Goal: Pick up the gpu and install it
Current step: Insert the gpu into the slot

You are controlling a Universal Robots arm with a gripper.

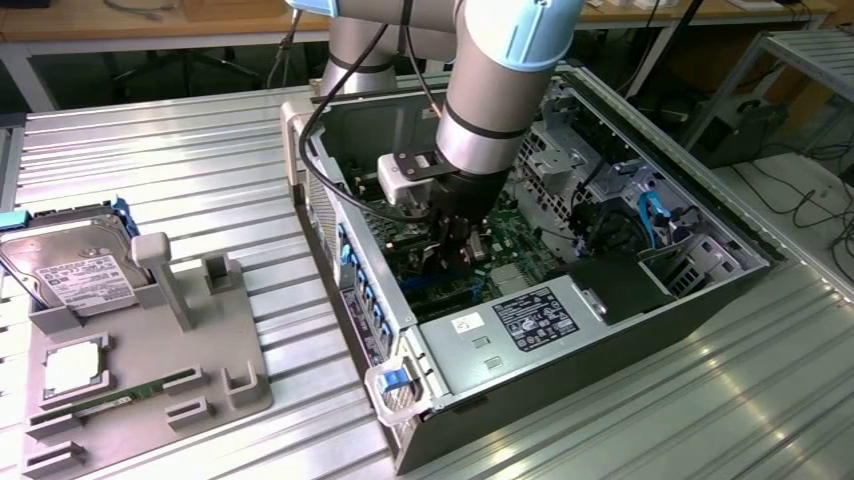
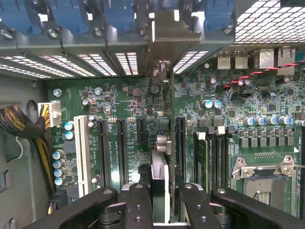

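While the gpu (image 2: 159,179) hangs edge-on between the gripper (image 2: 159,202) fingers, pinched by them from both sides, the step in hand is the installing: the card is already lifted and stands upright just above the green motherboard (image 2: 228,119), in line with the long black expansion slots (image 2: 180,143). From the wrist view it shows as a thin dark blade with a pale metal piece at its far end, pointing toward the slotted rear wall of the computer case (image 2: 95,59). In the exterior view the gripper (image 1: 454,250) is sunk deep inside the open case (image 1: 601,330), the card mostly hidden under the arm. Whether its lower edge already touches a slot, I cannot tell. Seating it would call, I judge, for a straight, square press, with the bracket lined up at the rear opening. A grey parts tray (image 1: 147,400) with a hard drive (image 1: 80,270) lies well apart, at the exterior view's left.
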